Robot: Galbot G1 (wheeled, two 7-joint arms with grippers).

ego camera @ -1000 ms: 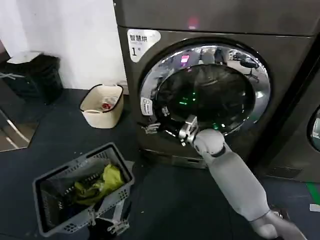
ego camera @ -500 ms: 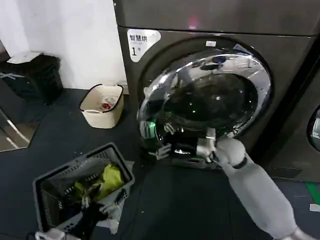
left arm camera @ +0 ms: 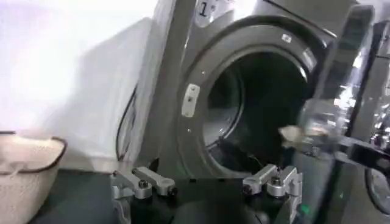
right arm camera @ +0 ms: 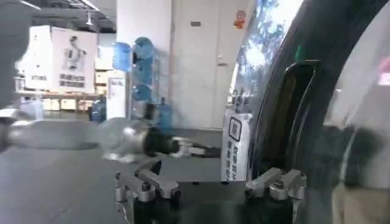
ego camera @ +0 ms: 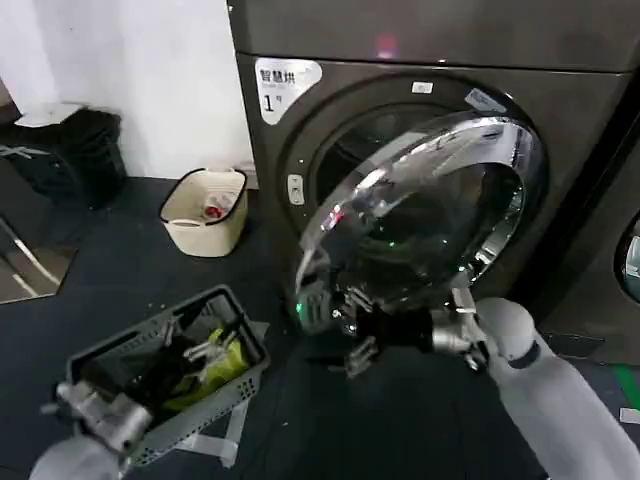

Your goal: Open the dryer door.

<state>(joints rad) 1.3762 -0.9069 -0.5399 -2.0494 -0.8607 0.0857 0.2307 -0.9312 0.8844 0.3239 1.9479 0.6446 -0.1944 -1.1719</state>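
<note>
Here, scene: a dark grey dryer (ego camera: pixel 300 130) is seen from above on a dark floor, with a white sticker marked "1" (ego camera: pixel 285 85) at its upper left corner.
Dryer door: the dryer door (ego camera: pixel 425 205), chrome-rimmed with dark domed glass, is swung partly out from the machine, hinged on the right side of the head view; its free edge stands out toward the camera at lower left.
Drum opening: the round opening (left arm camera: pixel 256 115) is exposed behind the door, dark inside.
Right end effector: the right end effector (ego camera: pixel 345 335) is held at the lower free edge of the door, its arm reaching in from lower right. In the right wrist view its two fingers (right arm camera: pixel 146 185) are spread apart, one on each side, the door rim lying close by one of them; no grip on the door can be made out.
Left end effector: the left end effector (ego camera: pixel 205 350) is placed over a grey laundry basket (ego camera: pixel 110 350) at lower left, fingers spread wide with nothing between them.
Surroundings: a cream bin (ego camera: pixel 205 210) stands by the wall left of the dryer.
</note>
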